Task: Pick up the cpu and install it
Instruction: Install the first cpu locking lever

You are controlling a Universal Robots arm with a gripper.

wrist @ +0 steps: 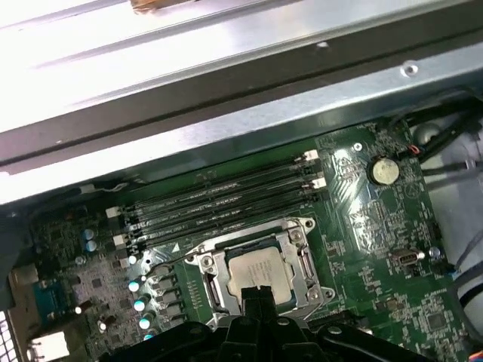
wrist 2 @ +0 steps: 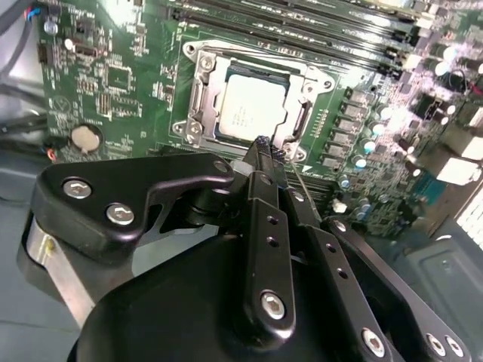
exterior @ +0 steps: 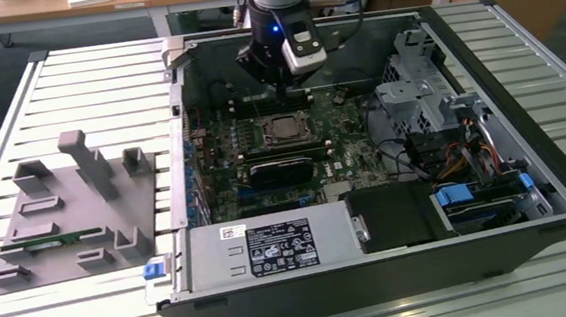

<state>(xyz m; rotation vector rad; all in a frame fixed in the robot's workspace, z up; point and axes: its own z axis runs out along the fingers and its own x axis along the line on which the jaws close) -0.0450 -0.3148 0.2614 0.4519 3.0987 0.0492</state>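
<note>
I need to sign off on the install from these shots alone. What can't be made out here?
- The cpu lies in the socket in both wrist views, but full seating can't be judged; the gripper hides its near edge.
- The frame's latch state is unclear in both wrist views.
- In the exterior view, the cpu is too small to judge.
- The green stick in the grey fixture is half sunk.

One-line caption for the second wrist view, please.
Gripper shut and empty above the motherboard, with the cpu already seated in its socket.
</note>
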